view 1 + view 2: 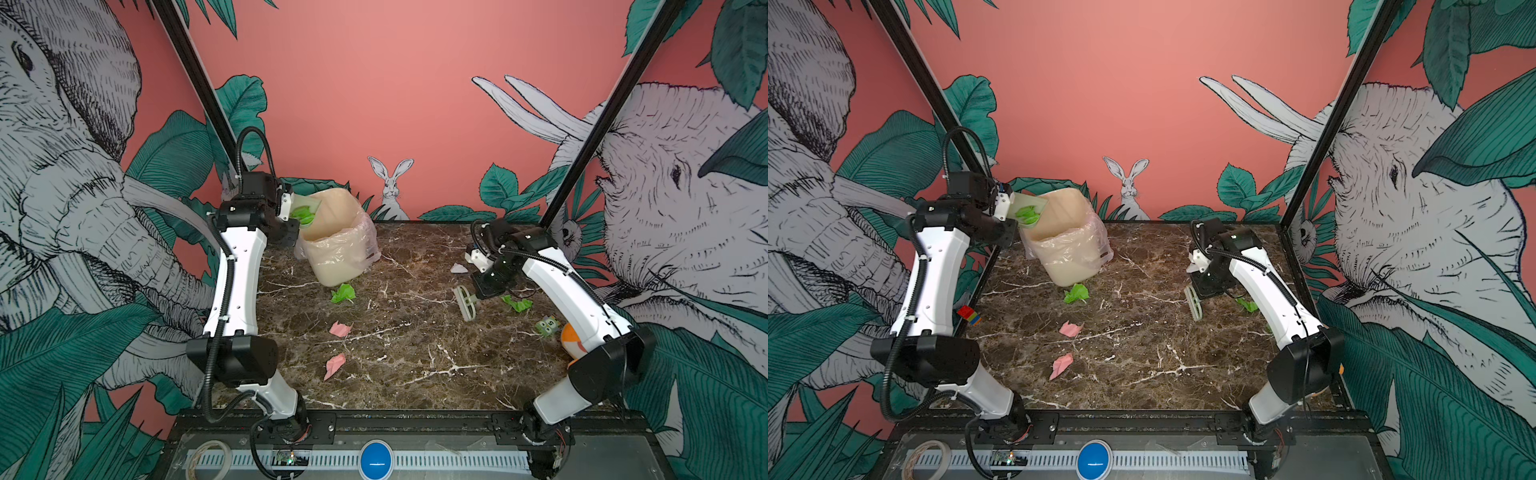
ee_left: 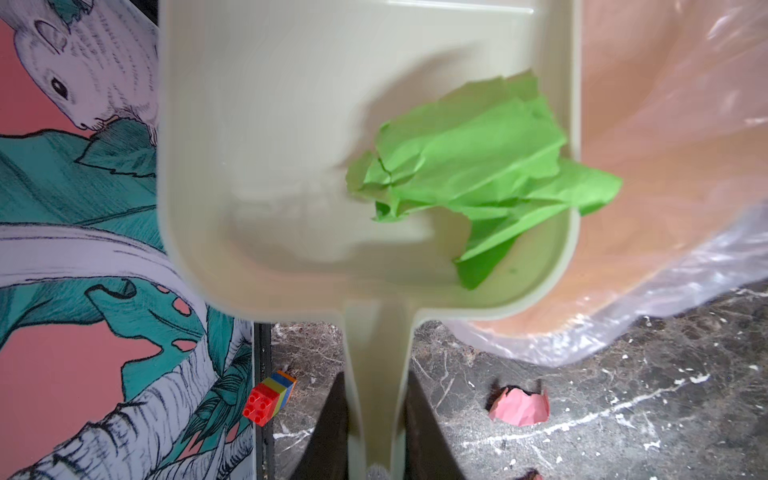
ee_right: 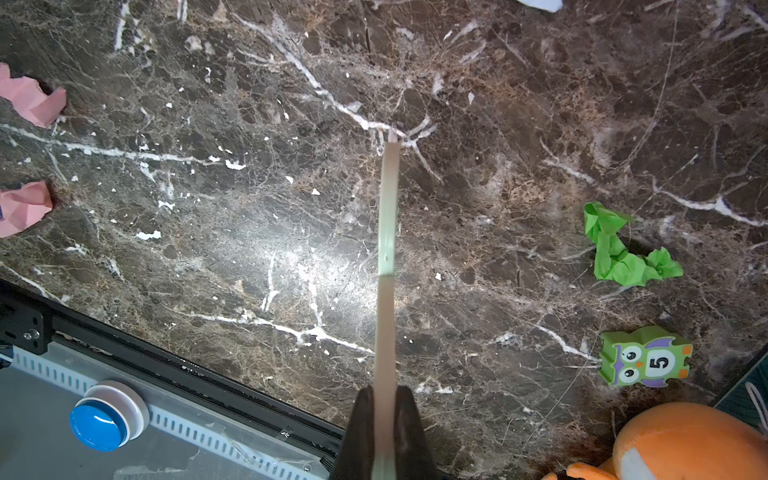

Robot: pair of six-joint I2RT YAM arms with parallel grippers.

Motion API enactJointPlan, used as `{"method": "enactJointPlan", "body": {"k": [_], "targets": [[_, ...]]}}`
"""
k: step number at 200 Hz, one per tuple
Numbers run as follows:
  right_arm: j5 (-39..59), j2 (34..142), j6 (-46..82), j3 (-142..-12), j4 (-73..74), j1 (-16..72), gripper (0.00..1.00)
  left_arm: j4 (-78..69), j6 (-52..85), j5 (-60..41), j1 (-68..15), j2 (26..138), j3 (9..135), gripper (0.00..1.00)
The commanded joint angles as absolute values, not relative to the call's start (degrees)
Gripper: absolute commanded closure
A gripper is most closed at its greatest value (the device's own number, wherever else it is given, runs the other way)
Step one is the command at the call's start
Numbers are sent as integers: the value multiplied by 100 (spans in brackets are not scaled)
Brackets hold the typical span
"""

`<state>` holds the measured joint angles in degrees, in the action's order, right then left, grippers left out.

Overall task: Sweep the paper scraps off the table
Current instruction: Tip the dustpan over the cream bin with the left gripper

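Observation:
My left gripper [image 1: 286,204] [image 2: 376,399] is shut on the handle of the pale green dustpan [image 1: 311,206] [image 2: 270,145], held tilted over the rim of the lined bin [image 1: 336,241]. A green paper scrap [image 2: 478,174] lies in the pan, hanging over its side toward the bin. My right gripper [image 1: 484,291] [image 3: 384,399] is shut on a small brush [image 1: 467,303] above the table [image 1: 415,353]. More scraps lie on the table: green [image 1: 343,293], two pink [image 1: 340,329] [image 1: 334,365], green [image 1: 517,304] [image 3: 623,249] and white [image 1: 459,268].
An owl number block [image 1: 548,325] [image 3: 646,357] and an orange plush toy [image 1: 571,338] [image 3: 685,440] sit at the right edge. A coloured brick stack [image 1: 969,314] [image 2: 270,395] stands at the left edge. A blue button [image 1: 376,459] and a tape roll [image 1: 210,457] lie in front.

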<state>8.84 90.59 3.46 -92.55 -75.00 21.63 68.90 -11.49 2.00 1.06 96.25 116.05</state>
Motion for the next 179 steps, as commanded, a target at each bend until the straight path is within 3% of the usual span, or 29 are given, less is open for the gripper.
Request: {"method": "enactJointPlan", "body": {"k": [1, 107, 179], "targets": [[954, 9074, 378, -9386, -7639, 2153, 100, 7240, -1364, 535, 18, 9728, 12084, 84], [1009, 9287, 326, -9510, -7686, 2153, 100, 7229, -2472, 3509, -1200, 10151, 12081, 84], [1072, 9351, 335, -9501, -7643, 2152, 100, 5666, -4254, 5484, -2004, 10051, 11117, 85]]}}
